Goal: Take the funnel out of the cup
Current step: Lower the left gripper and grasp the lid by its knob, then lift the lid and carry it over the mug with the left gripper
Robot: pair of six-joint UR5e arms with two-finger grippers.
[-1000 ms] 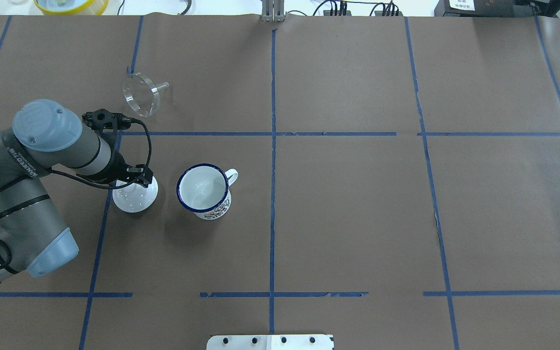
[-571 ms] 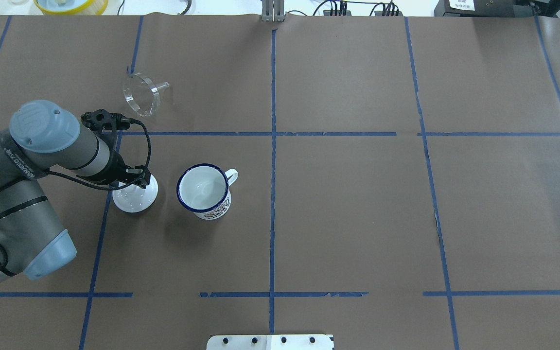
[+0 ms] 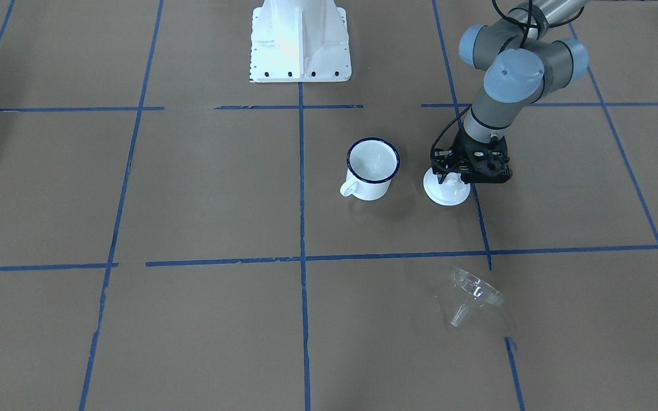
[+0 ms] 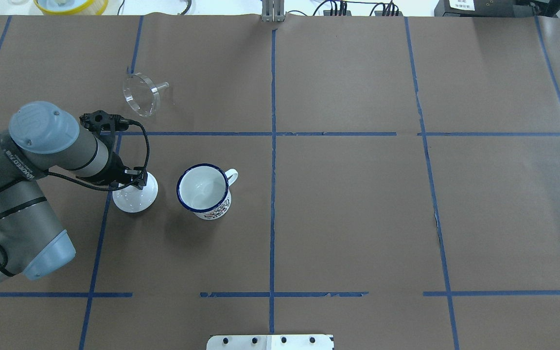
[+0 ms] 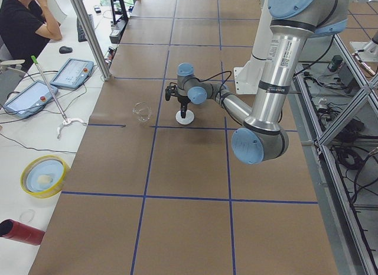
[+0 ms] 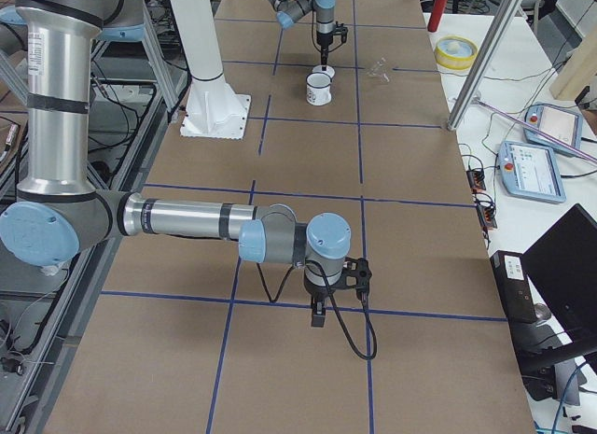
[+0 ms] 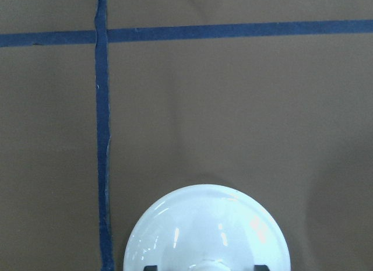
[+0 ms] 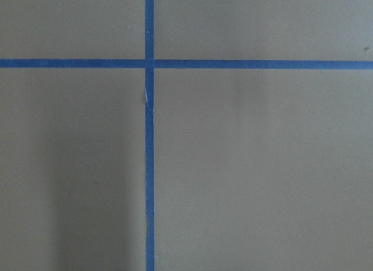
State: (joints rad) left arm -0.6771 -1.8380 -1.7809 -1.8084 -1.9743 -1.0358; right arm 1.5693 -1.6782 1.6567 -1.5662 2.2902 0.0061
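Closing the left jaws on the knob looked the next step, since the funnel (image 4: 140, 95) lay on its side on the surface (image 4: 358, 194) in the overhead view's upper left, well apart from the cup (image 4: 203, 189). The left arm (image 4: 42, 146) pointed straight down over the white lid (image 4: 135, 199), left jaws spread either side of the knob, gripping nothing. The right jaws' state I could not tell.

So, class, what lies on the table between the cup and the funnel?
Only bare brown paper crossed by one blue tape line; no object sits between the cup and the funnel. The overhead view shows this plainly.
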